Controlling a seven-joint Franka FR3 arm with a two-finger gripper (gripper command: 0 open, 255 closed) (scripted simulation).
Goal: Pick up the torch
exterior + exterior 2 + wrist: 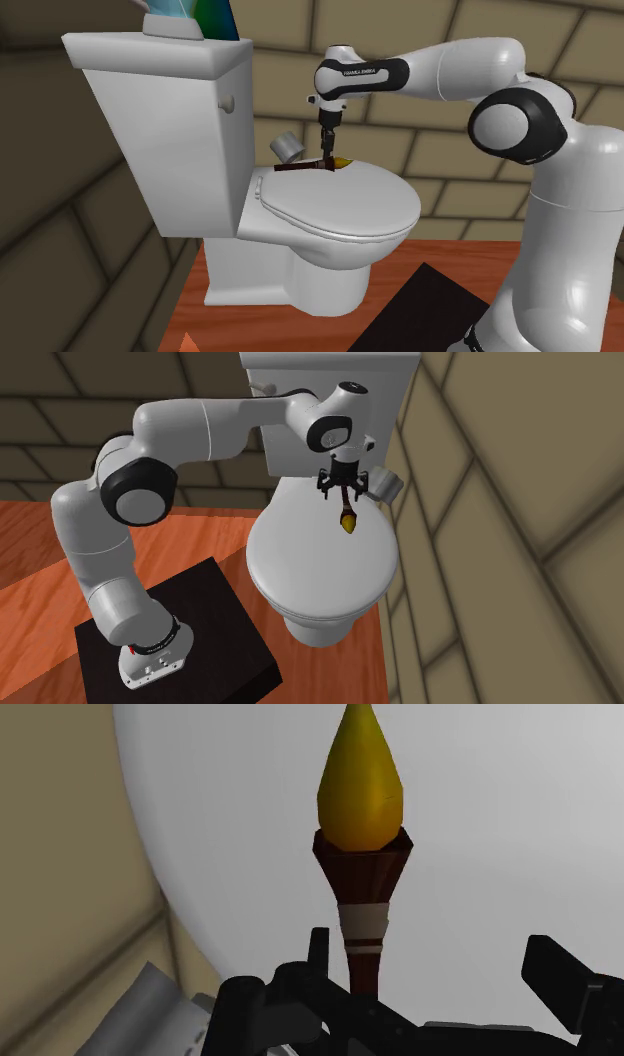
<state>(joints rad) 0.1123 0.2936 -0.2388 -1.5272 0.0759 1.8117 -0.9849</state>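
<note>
Torch (362, 874): lies flat on the closed toilet lid (340, 205), at the lid's back edge near the hinge. It has a dark brown handle with a pale band, a flared cup and a yellow flame-shaped tip.
Long axis: runs along the lid's back edge in the shoulder view. In the wrist view it crosses the line between the two fingers about squarely, with the flame end pointing away from the hand.
Gripper (437, 959): hangs straight down over the lid's back edge with its fingers apart, one on each side of the handle. Neither clearly clasps the handle, so the torch is not held.
Offset: the handle sits off-centre in the gap, close beside one finger and well apart from the other.
Coming move, as I judge it: closing on the handle below the pale band, then lifting. The off-centre handle may be nudged sideways on the smooth lid before both fingers bite.
Neighbour: a grey cylinder (288, 148) stands just behind the lid's back edge, near the torch's butt end.
Writing: a pale line of lettering on the arm's dark wrist link (355, 72), too small to read with certainty. No label on the torch.
</note>
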